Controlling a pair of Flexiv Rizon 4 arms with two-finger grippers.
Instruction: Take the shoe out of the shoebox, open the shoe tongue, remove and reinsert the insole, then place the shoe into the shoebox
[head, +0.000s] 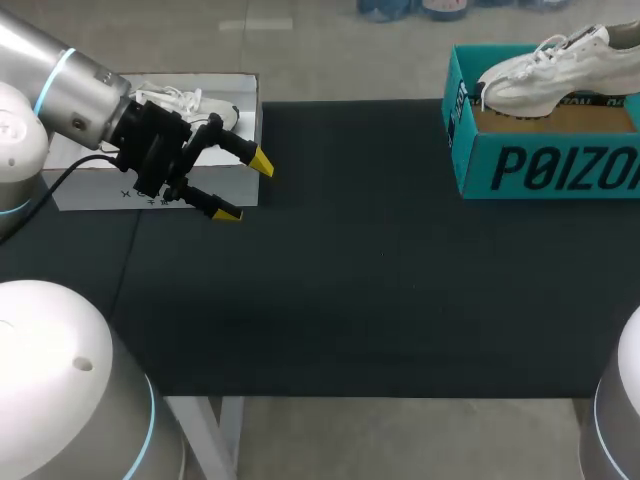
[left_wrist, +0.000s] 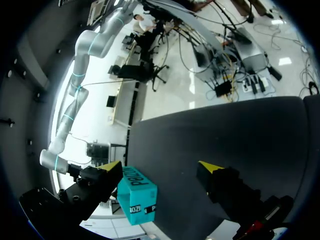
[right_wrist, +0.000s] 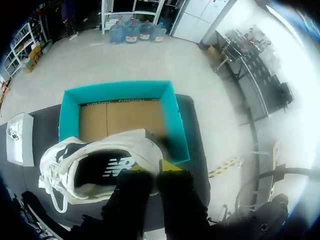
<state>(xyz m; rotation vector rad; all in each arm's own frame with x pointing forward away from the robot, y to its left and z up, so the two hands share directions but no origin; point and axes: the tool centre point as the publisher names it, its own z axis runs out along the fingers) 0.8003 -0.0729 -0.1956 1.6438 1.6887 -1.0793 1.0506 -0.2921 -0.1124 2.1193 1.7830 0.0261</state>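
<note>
I'm looking down at the table (head: 380, 290), and it's wearing a dark mat over pretty much its whole top. A teal shoebox (head: 540, 165) is sitting right on that mat at the far right corner, open side facing up. A white box (head: 90, 190) is sitting over at the far left corner. The two are sitting well apart, with the mat running between them.

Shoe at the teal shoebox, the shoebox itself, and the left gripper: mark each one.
shoe (head: 532, 80): head view, on its white side.
shoebox (head: 545, 168): head view, on its teal front wall.
left gripper (head: 245, 187): head view, midway between its yellow tips.
</note>
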